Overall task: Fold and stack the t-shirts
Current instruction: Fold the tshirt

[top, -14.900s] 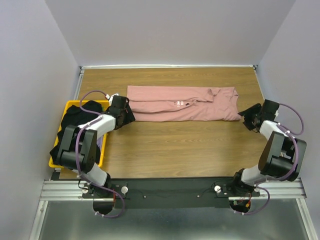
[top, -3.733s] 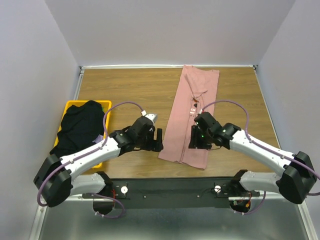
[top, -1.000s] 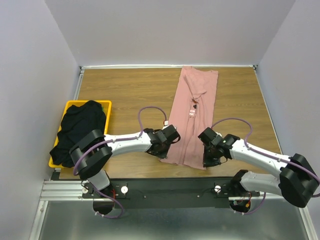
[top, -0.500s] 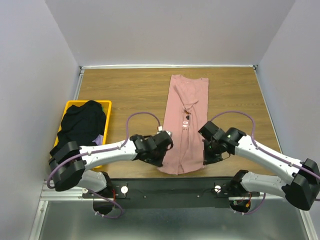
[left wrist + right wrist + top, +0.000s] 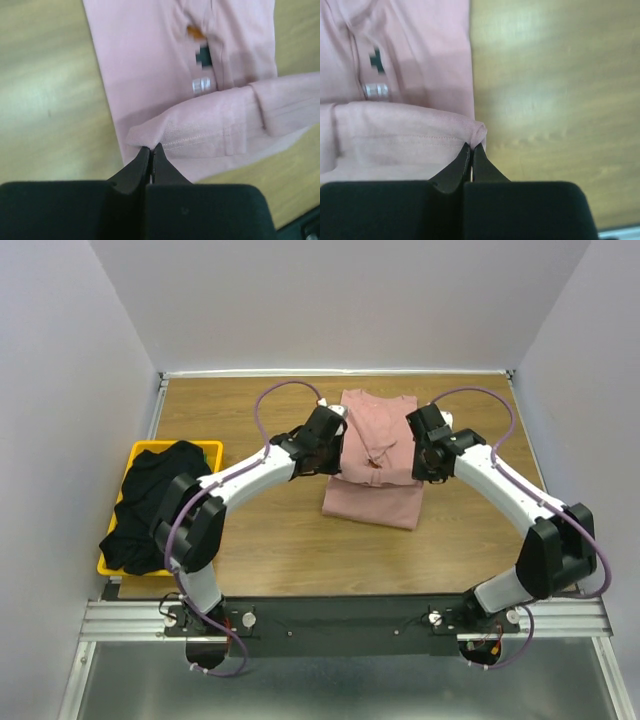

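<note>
Clamping pink t-shirt, left end effector closed on its hem, right end effector likewise

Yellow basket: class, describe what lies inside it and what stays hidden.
A black t-shirt is heaped in the yellow basket, draping over its rim. Anything beneath the cloth, and the basket's floor, is covered.

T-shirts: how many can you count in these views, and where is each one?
2. A pink shirt lies on the table, pinched by the left gripper and right gripper; a black shirt is heaped in the basket at left. More may hide beneath it.
</note>
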You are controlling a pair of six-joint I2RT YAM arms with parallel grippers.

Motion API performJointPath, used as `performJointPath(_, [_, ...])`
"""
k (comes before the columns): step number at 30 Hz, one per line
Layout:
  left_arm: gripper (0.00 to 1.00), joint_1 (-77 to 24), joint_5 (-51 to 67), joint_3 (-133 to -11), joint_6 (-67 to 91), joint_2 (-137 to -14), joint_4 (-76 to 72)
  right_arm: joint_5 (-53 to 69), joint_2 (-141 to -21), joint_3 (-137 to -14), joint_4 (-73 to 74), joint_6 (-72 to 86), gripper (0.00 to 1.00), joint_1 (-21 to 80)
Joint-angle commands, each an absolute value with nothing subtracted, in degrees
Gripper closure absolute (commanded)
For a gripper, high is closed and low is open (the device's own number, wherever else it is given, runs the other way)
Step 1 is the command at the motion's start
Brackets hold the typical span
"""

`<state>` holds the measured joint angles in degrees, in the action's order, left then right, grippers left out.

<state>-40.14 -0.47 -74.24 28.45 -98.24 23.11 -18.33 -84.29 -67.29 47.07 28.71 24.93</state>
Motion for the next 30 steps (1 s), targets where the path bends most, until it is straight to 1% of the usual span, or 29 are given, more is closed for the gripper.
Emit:
performJointPath(1, [1.0,-38.06,-2.46,-79.36,24.17,-105.02,21.18,-21.62,-89.29,-70.13,40.36,21.98,0.99,22.86])
performJointPath(9, [1.0,-35.95,-3.34,-82.0,25.04,-110.47,18.99,-19.95,-95.18,-70.4,33.93,19.6,0.99,20.13])
performJointPath(16, [1.0,-35.33,-3.69,-79.98,27.24,-112.15,16.71,-19.34,-98.7,-69.7,29.98,18.72,0.99,19.07])
performJointPath(26, [1.0,-34.1,-5.97,-82.62,26.89,-115.4,16.08,-18.72,-102.74,-68.55,26.55,18.46,0.98,18.46])
performJointPath(27, [0.93,-34.1,-5.98,-83.05,26.72,-115.84,15.91,-18.89,-103.01,-68.47,26.46,18.46,0.95,18.54])
performJointPath(29, [0.85,-34.19,-5.63,-83.84,26.37,-116.28,15.82,-19.07,-103.36,-68.55,26.45,18.28,0.9,18.54])
performJointPath(30, [0.76,-34.1,-5.45,-84.11,26.37,-116.37,15.82,-18.99,-103.27,-68.73,26.46,18.28,0.85,18.54])
